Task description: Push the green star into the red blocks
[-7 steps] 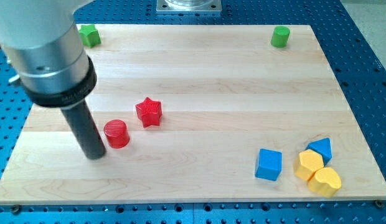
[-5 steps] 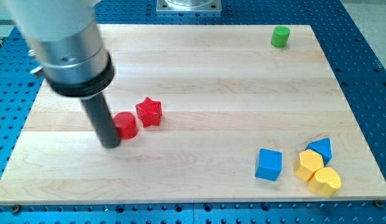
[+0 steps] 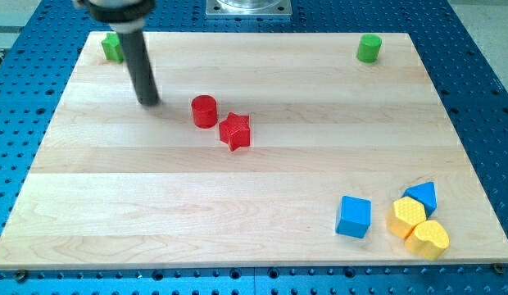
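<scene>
The green star (image 3: pixel 111 46) sits at the board's top left corner, partly hidden behind the rod. My tip (image 3: pixel 149 102) rests on the board below and to the right of the star, apart from it. The red cylinder (image 3: pixel 204 111) stands to the right of my tip, with a gap between them. The red star (image 3: pixel 235 131) lies just below and right of the cylinder, touching or nearly touching it.
A green cylinder (image 3: pixel 369 47) stands at the top right. A blue cube (image 3: pixel 354 216), a blue triangle (image 3: pixel 423 197), a yellow hexagon (image 3: pixel 407 215) and a yellow heart (image 3: pixel 428 238) cluster at the bottom right. The wooden board (image 3: pixel 262 246) ends on blue perforated table.
The rod moved up and right, pushing the red cylinder and red star toward the view's upper right, then drew back up-left toward the green star, which shows again.
</scene>
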Robot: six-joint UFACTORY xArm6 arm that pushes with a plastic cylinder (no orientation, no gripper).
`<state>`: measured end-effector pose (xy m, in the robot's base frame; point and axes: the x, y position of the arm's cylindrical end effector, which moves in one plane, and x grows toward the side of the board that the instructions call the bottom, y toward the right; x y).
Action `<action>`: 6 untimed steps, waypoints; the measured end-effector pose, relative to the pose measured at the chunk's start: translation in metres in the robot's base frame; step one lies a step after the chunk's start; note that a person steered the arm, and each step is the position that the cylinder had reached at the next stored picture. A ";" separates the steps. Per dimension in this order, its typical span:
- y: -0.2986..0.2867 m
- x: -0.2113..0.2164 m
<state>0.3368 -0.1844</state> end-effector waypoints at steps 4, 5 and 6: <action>-0.076 -0.102; -0.029 -0.094; 0.013 -0.090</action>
<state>0.2467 -0.1710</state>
